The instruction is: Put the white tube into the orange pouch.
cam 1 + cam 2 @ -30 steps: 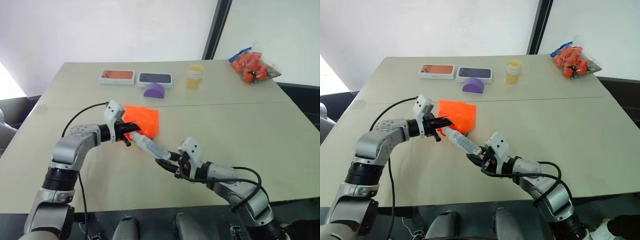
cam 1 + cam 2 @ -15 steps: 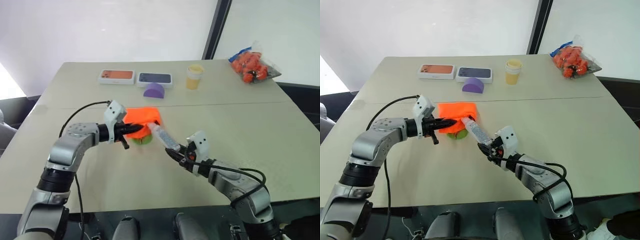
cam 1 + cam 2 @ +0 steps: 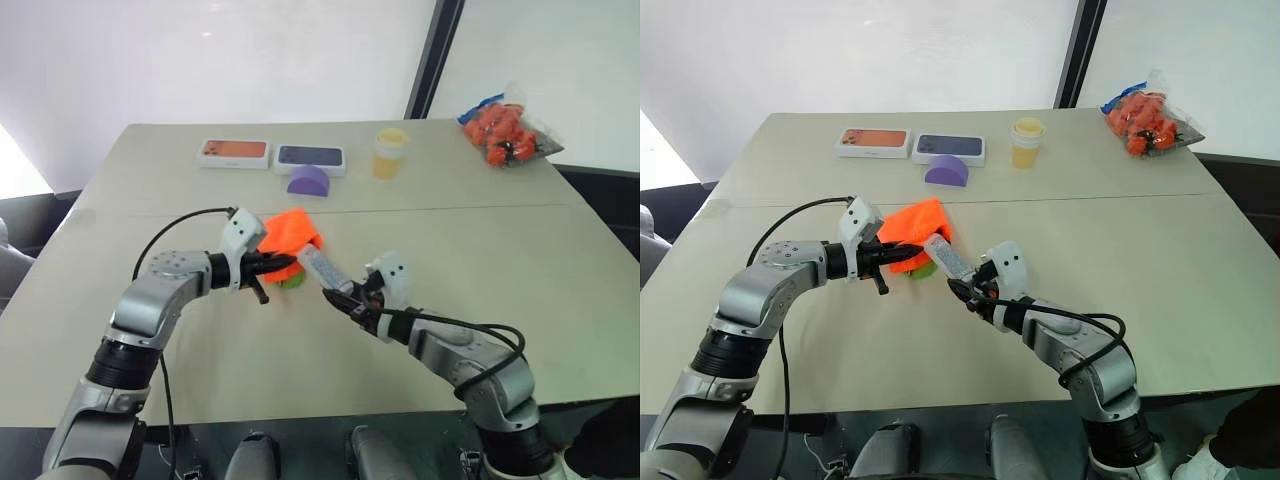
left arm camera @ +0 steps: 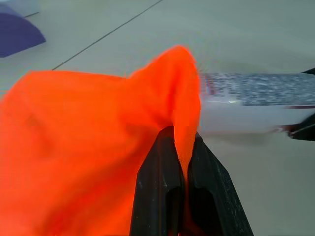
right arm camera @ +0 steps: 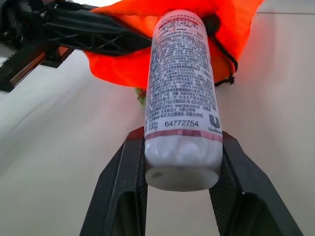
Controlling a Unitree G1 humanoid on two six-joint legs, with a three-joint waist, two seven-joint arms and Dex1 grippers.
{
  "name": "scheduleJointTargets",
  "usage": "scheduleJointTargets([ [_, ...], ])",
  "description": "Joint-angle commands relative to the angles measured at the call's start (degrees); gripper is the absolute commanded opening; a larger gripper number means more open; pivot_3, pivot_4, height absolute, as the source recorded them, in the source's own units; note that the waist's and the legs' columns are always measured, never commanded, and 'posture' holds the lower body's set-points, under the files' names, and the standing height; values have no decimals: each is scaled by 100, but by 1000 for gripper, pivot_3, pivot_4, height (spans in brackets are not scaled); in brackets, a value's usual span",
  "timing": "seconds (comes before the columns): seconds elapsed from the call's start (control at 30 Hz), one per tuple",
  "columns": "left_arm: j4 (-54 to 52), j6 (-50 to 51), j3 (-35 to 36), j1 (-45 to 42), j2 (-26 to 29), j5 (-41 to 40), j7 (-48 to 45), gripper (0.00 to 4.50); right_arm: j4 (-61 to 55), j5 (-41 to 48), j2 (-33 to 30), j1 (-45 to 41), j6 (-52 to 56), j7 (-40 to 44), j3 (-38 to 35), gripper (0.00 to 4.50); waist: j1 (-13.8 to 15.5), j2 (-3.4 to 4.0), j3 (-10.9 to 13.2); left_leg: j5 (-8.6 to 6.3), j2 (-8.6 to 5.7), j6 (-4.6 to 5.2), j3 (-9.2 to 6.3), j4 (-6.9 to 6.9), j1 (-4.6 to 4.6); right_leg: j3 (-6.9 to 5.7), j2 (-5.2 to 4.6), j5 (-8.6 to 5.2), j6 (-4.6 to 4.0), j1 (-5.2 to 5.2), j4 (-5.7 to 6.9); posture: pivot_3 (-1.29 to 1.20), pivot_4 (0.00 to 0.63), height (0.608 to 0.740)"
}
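1. My left gripper (image 3: 283,266) is clamped tight on a fold of the orange pouch (image 3: 290,232), holding it lifted off the table (image 3: 500,250). Risk: I hold a single layer of fabric, so the mouth may sag shut or slip from my fingers when pushed.
2. The white tube (image 5: 182,93) hangs between the pouch and my right gripper (image 3: 345,298), its far end touching the orange cloth. Whether that end has entered the opening, I cannot tell. Risk: it may press against the outside fabric and merely shove the pouch aside.
3. My right gripper grips the tube's near end between both fingers. The long axis runs from these jaws up and leftward toward the pouch.
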Motion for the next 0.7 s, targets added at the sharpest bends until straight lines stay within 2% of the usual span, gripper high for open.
scheduleJointTargets([
  [0.03,360,35,666,-253,29,-359,15,0,-485,195,-262,111,-195,342,-139,1101,5,-2,0,0,0,0,0,0,0,0,0,0,0,-1,0,0,150,723],
  [0.23,843,432,967,-427,130,-831,-394,0,-682,227,-435,385,-410,588,-1,1101,2,-2,0,0,0,0,0,0,0,-1,1,-1,1,0,0,0,150,723],
  [0.37,905,576,885,-426,248,-902,-686,0,-516,38,-230,378,-549,423,238,1101,-3,-4,1,0,0,0,-1,-1,0,-1,2,-1,1,-2,0,0,150,723],
  [0.7,627,717,891,-368,254,-965,-694,0,-14,-278,37,133,-643,188,488,1101,6,-6,0,0,0,0,-1,-1,-1,-1,0,0,-1,-15,0,0,150,723],
])
